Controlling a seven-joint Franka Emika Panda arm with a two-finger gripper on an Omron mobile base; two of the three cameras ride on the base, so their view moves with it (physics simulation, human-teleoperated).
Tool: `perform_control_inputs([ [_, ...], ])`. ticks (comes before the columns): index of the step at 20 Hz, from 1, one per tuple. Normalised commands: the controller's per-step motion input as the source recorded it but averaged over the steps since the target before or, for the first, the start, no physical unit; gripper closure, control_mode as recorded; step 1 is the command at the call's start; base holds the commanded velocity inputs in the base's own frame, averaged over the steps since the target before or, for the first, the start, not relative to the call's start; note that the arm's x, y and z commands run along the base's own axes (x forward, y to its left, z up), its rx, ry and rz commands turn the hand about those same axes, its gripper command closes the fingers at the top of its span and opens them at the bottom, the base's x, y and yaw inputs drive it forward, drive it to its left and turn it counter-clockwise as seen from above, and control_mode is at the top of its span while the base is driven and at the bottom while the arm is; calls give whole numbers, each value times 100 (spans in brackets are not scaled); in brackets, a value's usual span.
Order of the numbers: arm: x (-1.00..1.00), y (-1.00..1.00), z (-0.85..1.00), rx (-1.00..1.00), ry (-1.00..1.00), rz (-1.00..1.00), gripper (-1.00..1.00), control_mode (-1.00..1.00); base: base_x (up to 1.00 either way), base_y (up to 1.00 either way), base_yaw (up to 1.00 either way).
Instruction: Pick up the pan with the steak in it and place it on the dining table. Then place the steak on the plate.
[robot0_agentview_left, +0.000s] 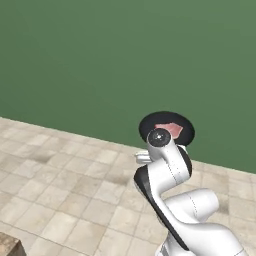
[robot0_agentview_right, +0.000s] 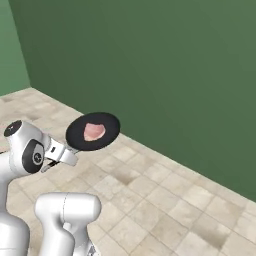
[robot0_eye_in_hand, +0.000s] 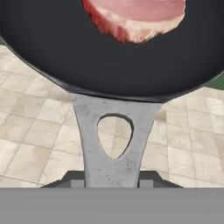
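Gripper (robot0_eye_in_hand: 113, 183): clamped on the grey handle (robot0_eye_in_hand: 114, 144) of the pan, a fingertip on each side of it.
Pan (robot0_agentview_right: 93, 131): carried in the air above the tiled floor (robot0_agentview_right: 165, 200), roughly level.
Steak (robot0_agentview_right: 93, 131): lying inside the pan, near its middle.
Wall (robot0_agentview_left: 125, 60): plain green, behind the pan.

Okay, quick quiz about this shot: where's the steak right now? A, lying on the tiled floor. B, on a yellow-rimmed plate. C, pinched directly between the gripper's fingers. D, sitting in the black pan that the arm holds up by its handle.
D: the steak lies inside the pan, carried above the floor by its handle.
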Motion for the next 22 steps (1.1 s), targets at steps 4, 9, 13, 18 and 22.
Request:
perform_control_inputs([
  [4,0,0,0,0,0,0,100,100,0,0,48],
  [9,0,0,0,0,0,0,100,100,0,0,48],
  [13,0,0,0,0,0,0,100,100,0,0,48],
  [18,0,0,0,0,0,0,100,100,0,0,48],
  [22,0,0,0,0,0,0,100,100,13,-7,23],
])
